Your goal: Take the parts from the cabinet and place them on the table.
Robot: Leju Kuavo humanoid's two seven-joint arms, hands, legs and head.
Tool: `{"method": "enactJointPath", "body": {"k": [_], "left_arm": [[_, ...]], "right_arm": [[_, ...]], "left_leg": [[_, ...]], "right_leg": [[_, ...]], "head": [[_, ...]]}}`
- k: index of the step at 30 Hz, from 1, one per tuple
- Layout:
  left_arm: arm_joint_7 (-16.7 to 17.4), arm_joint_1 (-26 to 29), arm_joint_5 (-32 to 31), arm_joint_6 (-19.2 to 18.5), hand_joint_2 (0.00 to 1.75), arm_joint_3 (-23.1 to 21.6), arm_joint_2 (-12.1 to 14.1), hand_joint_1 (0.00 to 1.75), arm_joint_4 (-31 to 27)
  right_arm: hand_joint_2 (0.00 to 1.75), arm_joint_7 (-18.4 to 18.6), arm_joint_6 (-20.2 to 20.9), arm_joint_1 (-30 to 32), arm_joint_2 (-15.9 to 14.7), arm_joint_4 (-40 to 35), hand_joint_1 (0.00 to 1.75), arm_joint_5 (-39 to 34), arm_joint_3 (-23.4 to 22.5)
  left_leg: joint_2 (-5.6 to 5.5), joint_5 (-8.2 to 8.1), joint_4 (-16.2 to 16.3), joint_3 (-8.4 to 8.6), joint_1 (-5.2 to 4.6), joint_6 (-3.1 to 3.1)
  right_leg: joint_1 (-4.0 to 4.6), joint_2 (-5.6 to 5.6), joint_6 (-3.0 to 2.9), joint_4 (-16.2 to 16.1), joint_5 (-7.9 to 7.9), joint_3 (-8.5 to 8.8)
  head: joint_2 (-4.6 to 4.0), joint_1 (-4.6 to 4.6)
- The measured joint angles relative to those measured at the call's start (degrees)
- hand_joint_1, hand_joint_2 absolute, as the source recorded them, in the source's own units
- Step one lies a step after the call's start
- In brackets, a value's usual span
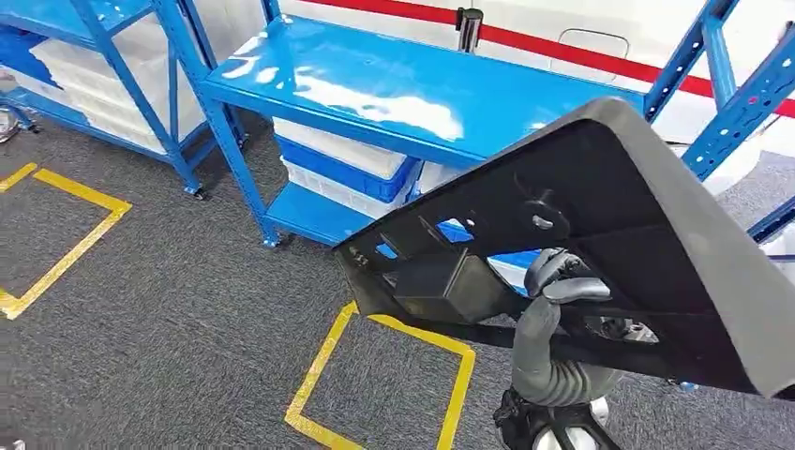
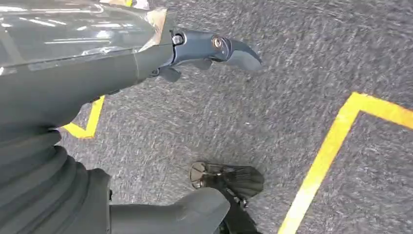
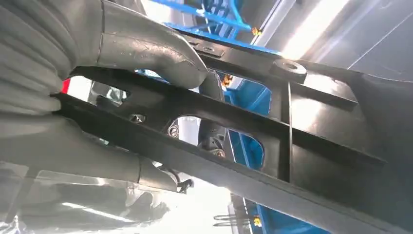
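Clearly one black ribbed part [image 1: 600, 225] is held tilted up before the blue rack [image 1: 394, 94]; the right hand [image 1: 553, 281] grips its rib, while the left hand [image 2: 146, 63] hangs over the carpet, fingers apart, holding nothing.

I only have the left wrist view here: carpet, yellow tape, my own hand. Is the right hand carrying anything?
Observer: Yes. The right hand grips a large black ribbed panel, held up tilted.
Operator: How is it gripped?
Observer: In the right wrist view the thumb lies over one bar and the fingers pass through an opening.
Operator: What's ahead?
Observer: A blue shelf rack, white bins on its lower level.
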Motion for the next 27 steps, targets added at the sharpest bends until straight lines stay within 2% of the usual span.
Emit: {"method": "enactJointPath", "body": {"k": [1,4,5,6,7,8,9,10,11,12,13,14,15,16,17,18,20,21,22,23,24,25,27], "left_arm": [[0.0,0.0,0.0,0.0,1.75,0.0,0.0,0.0,0.0],[-0.1,0.1,-0.2,0.1,1.75,0.0,0.0,0.0,0.0],[-0.2,0.2,-0.5,0.1,1.75,0.0,0.1,0.0,0.0],[-0.2,0.2,-0.6,0.1,1.75,0.0,0.2,0.0,0.0],[-0.2,0.2,-0.7,0.1,1.75,0.0,0.2,0.0,0.0],[-0.2,0.2,-0.7,0.1,1.75,0.0,0.2,0.0,0.0],[-0.2,0.2,-0.8,0.1,1.75,0.0,0.2,0.0,0.0],[-0.2,0.2,-0.9,0.1,1.75,0.0,0.2,0.0,0.0],[-0.2,0.3,-1.2,0.1,1.75,0.0,0.3,0.0,0.0],[-0.2,0.3,-1.3,0.1,1.75,0.0,0.4,0.0,0.0],[-0.2,0.3,-1.6,0.1,1.75,0.0,0.5,0.0,0.0],[-0.2,0.3,-1.7,0.1,1.75,-0.1,0.7,0.0,0.0],[-0.2,0.3,-1.8,0.1,1.75,-0.1,1.0,0.0,0.0],[-0.2,0.1,-1.8,-0.2,1.75,-0.2,1.1,0.0,0.0],[-0.2,0.1,-1.8,-0.5,1.75,-0.2,1.6,0.0,0.0],[-0.2,0.1,-1.8,-0.5,1.75,-0.2,1.8,0.0,-0.1],[-0.2,0.1,-1.8,-0.6,1.75,-0.2,2.4,0.0,-0.1],[-0.2,0.1,-1.8,-0.7,1.75,-0.2,2.4,0.0,-0.1],[-0.2,0.1,-1.8,-0.7,1.75,-0.2,2.4,0.0,-0.1],[-0.2,0.1,-1.8,-0.8,1.75,-0.2,2.6,0.0,-0.1],[-0.2,0.0,-1.8,-0.8,1.75,-0.2,2.7,0.0,-0.1],[-0.1,0.0,-1.6,-0.8,1.75,-0.2,2.8,0.0,-0.1],[0.1,0.0,-1.2,-0.8,1.75,-0.2,2.9,0.0,-0.1]], "right_arm": [[1.75,0.0,0.5,0.0,0.2,0.0,1.75,0.0,0.0],[1.75,0.0,2.5,0.1,0.4,0.3,1.75,-0.7,0.1],[1.75,0.0,3.1,0.2,0.4,0.3,1.75,-1.0,0.1],[1.75,0.0,3.6,0.2,0.4,0.3,1.75,-1.3,0.2],[1.75,0.0,3.9,0.3,0.4,0.3,1.75,-1.5,0.4],[1.75,0.0,4.0,0.4,0.3,0.3,1.75,-1.6,0.5],[1.75,0.0,4.2,0.5,0.3,0.4,1.75,-1.7,0.5],[1.75,0.0,4.4,0.7,0.2,0.5,1.75,-1.7,0.6],[1.75,0.0,4.5,0.9,0.1,0.6,1.75,-1.8,0.8],[1.75,0.0,4.7,1.1,0.1,0.8,1.75,-2.1,1.1],[1.75,0.0,4.9,1.4,0.1,1.0,1.75,-2.2,1.4],[1.75,0.0,5.3,1.6,0.1,1.1,1.75,-2.2,1.8],[1.75,0.0,5.8,1.7,0.2,1.4,1.75,-2.2,2.2],[1.75,0.0,6.2,1.7,0.4,1.6,1.75,-2.2,2.8],[1.75,0.0,6.4,1.5,0.9,2.1,1.75,-2.3,3.4],[1.75,0.0,6.6,1.4,1.3,2.6,1.75,-2.2,3.8],[1.75,0.0,6.6,1.3,2.1,3.4,1.75,-2.2,4.8],[1.75,0.0,6.6,1.1,2.2,3.6,1.75,-2.2,4.9],[1.75,0.0,6.6,0.9,2.4,3.8,1.75,-2.2,5.0],[1.75,0.0,6.6,0.8,2.4,4.0,1.75,-2.2,5.1],[1.75,0.1,6.6,0.9,2.4,4.3,1.75,-2.2,5.3],[1.75,0.4,7.1,0.8,2.4,4.7,1.75,-2.4,5.5],[1.75,0.9,7.6,0.7,2.4,5.1,1.75,-2.8,5.8]], "left_leg": [[-0.4,0.1,0.3,-0.42,-0.63,-0.23],[-1.29,0.89,0.3,-1.14,-0.17,-1.12],[-1.67,0.98,0.5,-1.4,-0.2,-1.46],[-0.42,-0.11,1.6,-1.96,-0.01,-1.64],[0.87,-2.07,4.1,-2.96,0.04,-2.04],[1.56,-4.57,8.3,-4.8,0.34,-2.44],[1.79,-6.76,13.1,-6.93,0.63,-2.82],[1.88,-7.92,16.6,-8.53,0.9,-3.2],[2.05,-7.93,18.0,-9.13,1.16,-3.42],[2.32,-6.82,16.9,-8.45,1.41,-3.61],[2.71,-4.76,13.5,-6.47,1.65,-3.81],[3.36,-2.37,8.4,-3.61,1.87,-3.89],[4.97,-0.52,3.3,-0.74,1.99,-3.88],[6.9,-1.32,1.2,0.08,1.47,-3.78],[5.8,-0.86,1.2,-0.26,1.41,-2.94],[5.48,-0.82,1.2,-0.54,1.25,-2.73],[4.45,-0.39,0.8,-0.65,0.93,-1.73],[4.04,0.19,0.2,-0.41,1.48,-1.0],[3.64,0.36,0.1,-0.58,1.21,-0.72],[3.21,0.53,0.1,-0.78,1.21,-0.42],[2.63,0.67,0.1,-0.93,1.11,-0.21],[2.0,0.74,0.2,-1.19,1.03,-0.12],[1.42,0.84,0.2,-1.29,0.97,-0.12]], "right_leg": [[0.36,0.61,-0.32,-2.5,-0.28,0.52],[0.36,-0.28,-0.72,-2.0,0.31,0.41],[-0.4,-0.82,-1.22,-2.4,0.82,0.49],[-0.64,-1.43,-1.45,-2.6,1.07,0.52],[-0.6,-1.79,-1.75,-2.6,1.17,0.43],[-0.4,-2.3,-1.84,-2.6,1.2,0.39],[-0.23,-2.89,-1.97,-2.6,1.27,0.27],[-0.12,-3.45,-1.97,-2.5,1.27,0.14],[-0.1,-4.01,-1.97,-2.5,1.27,0.06],[-0.1,-4.52,-1.96,-2.4,1.26,0.05],[-0.13,-5.05,-1.94,-2.4,1.24,0.08],[-0.16,-5.48,-1.92,-2.3,1.23,0.13],[-0.04,-5.8,-1.85,-2.3,1.19,0.16],[0.53,-6.08,-1.61,-2.1,1.07,0.01],[0.8,-6.32,-1.36,-2.1,1.03,-0.17],[0.8,-6.67,-1.07,-2.1,1.1,-0.29],[0.7,-7.67,-0.37,-2.3,1.19,-0.22],[0.81,-7.18,-0.09,-1.5,0.51,-0.86],[0.45,-5.26,-0.32,0.8,-1.01,-1.63],[0.26,-4.0,-0.78,4.7,-3.08,-3.43],[0.09,-3.3,-1.09,9.3,-4.95,-5.51],[0.07,-2.89,-1.17,14.0,-6.57,-7.77],[0.06,-2.79,-0.9,16.2,-6.93,-8.82]], "head": [[0.0,0.11],[0.0,0.02],[0.0,-0.07],[0.0,-0.02],[0.0,-0.39],[0.0,-0.46],[0.0,-0.39],[0.0,-0.46],[0.0,-0.44],[0.0,-0.42],[0.0,-0.46],[0.0,-0.44],[0.0,-0.46],[0.0,-0.55],[0.0,-0.24],[0.0,-0.04],[0.0,-0.09],[0.0,0.02],[0.0,0.09],[0.0,0.2],[0.0,0.42],[0.0,0.46],[0.0,0.5]]}}
